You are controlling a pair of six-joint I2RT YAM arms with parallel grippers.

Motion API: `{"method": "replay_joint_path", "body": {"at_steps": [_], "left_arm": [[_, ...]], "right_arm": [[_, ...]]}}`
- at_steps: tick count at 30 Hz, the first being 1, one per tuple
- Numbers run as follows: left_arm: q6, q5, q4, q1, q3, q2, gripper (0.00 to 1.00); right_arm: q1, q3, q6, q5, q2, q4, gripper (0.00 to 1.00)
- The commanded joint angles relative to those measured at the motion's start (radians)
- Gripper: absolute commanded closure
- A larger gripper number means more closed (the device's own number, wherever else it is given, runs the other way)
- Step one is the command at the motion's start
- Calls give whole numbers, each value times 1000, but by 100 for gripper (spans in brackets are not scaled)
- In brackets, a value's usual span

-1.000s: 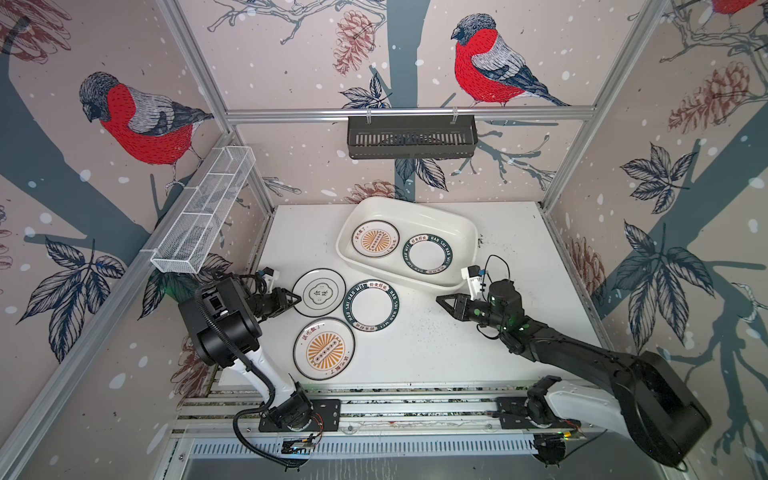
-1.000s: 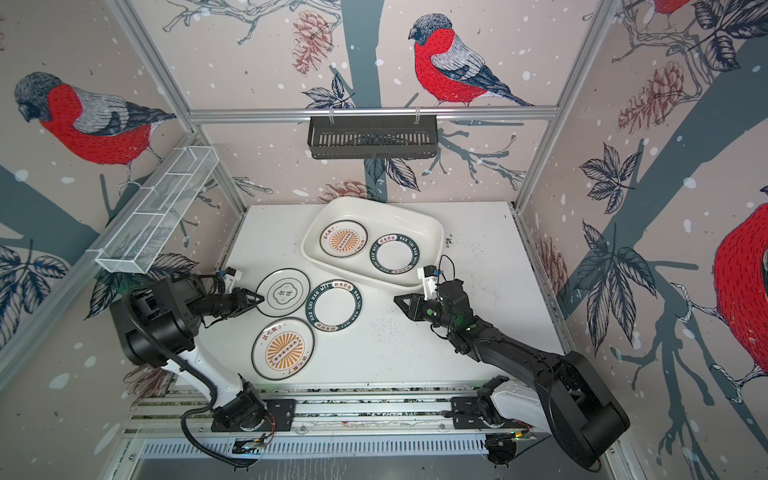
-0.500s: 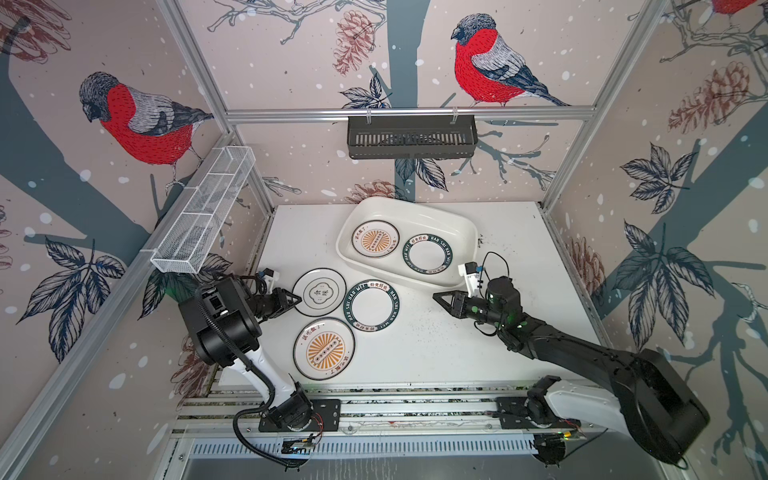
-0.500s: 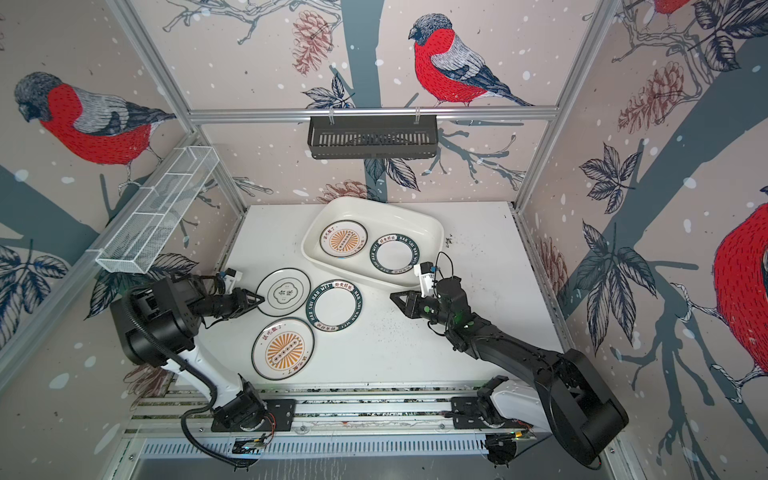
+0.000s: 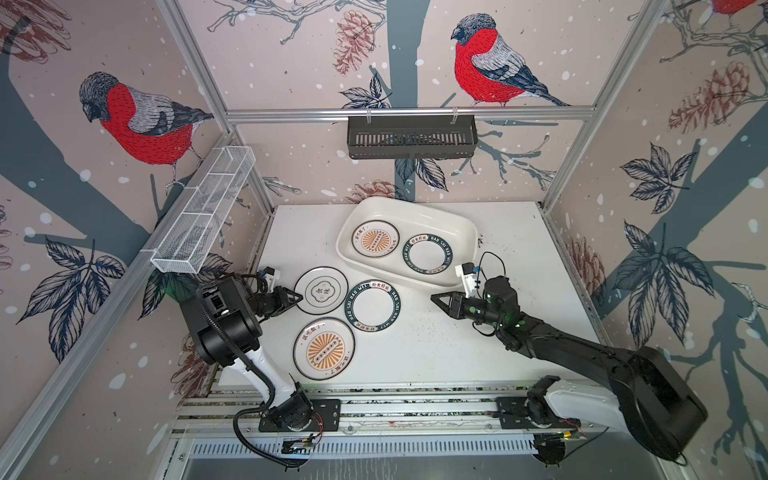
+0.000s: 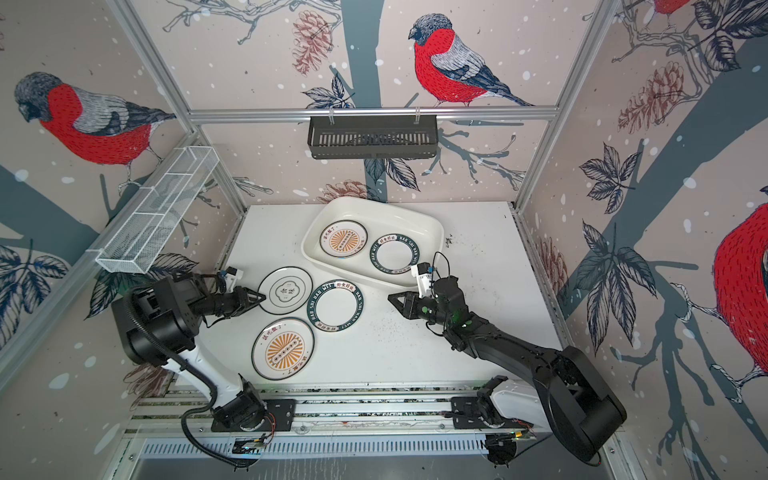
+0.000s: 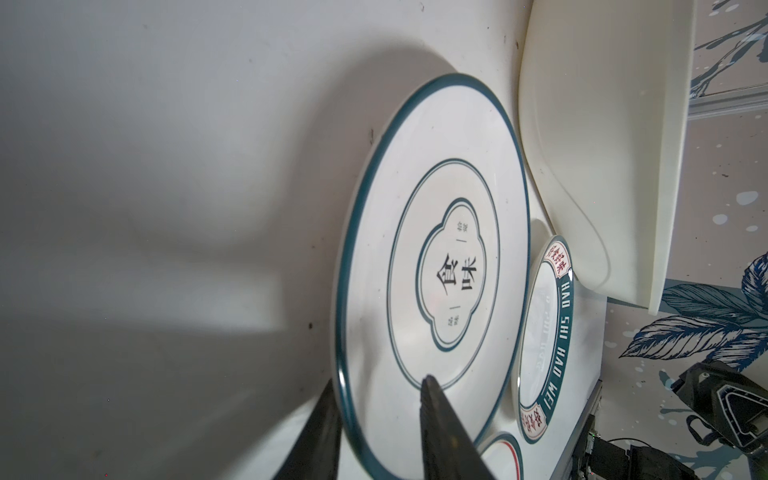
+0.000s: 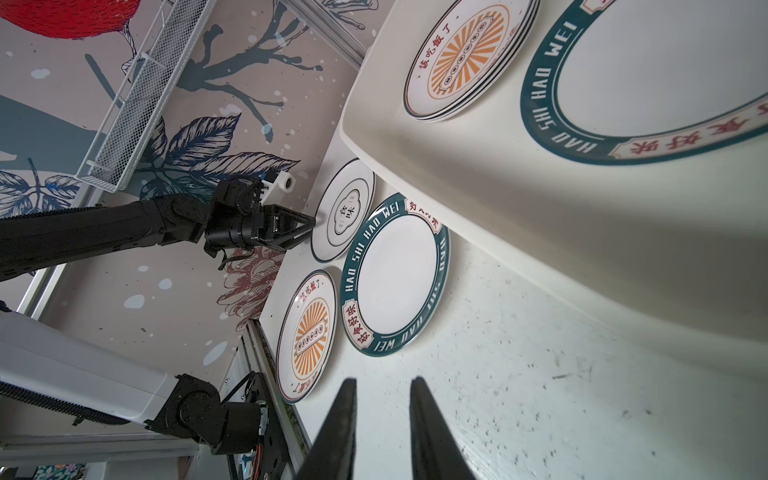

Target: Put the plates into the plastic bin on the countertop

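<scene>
Three plates lie on the speckled countertop (image 5: 436, 353): a quatrefoil plate (image 5: 321, 289), a green-lettered plate (image 5: 371, 306) and a sunburst plate (image 5: 324, 349). My left gripper (image 5: 298, 297) is at the quatrefoil plate's (image 7: 453, 274) left edge. Its jaws (image 7: 379, 378) straddle the rim, one finger outside and one over the inner face, and the plate lies flat. The plastic bin (image 5: 415, 205) at the back holds a sunburst stack (image 5: 375, 239) and a green-lettered plate (image 5: 428, 253). My right gripper (image 5: 433, 297) hovers low by the bin's front wall, slightly open and empty (image 8: 384, 378).
A black slatted basket (image 5: 411, 137) hangs on the back rail. A white wire-mesh basket (image 5: 203, 216) hangs along the left wall. Aluminium rails (image 5: 374, 405) with both arm bases border the front edge. The right arm (image 5: 582, 353) stretches across the front right.
The left jaws have narrowed around the quatrefoil plate's rim. The right gripper has slid left, toward the green-lettered plate. The quatrefoil plate and the green-lettered plate on the countertop have shifted slightly right.
</scene>
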Motion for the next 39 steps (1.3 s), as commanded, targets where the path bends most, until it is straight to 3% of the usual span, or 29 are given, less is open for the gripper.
{"method": "replay_joint_path", "body": {"at_steps": [1,39], "left_arm": [[-1,23,-1,-8,12,1,70],[-125,71,69,-120,35,-9,69]], "right_arm": [[6,6,2,6,6,31,75],[24,1,20,0,50,88,76]]}}
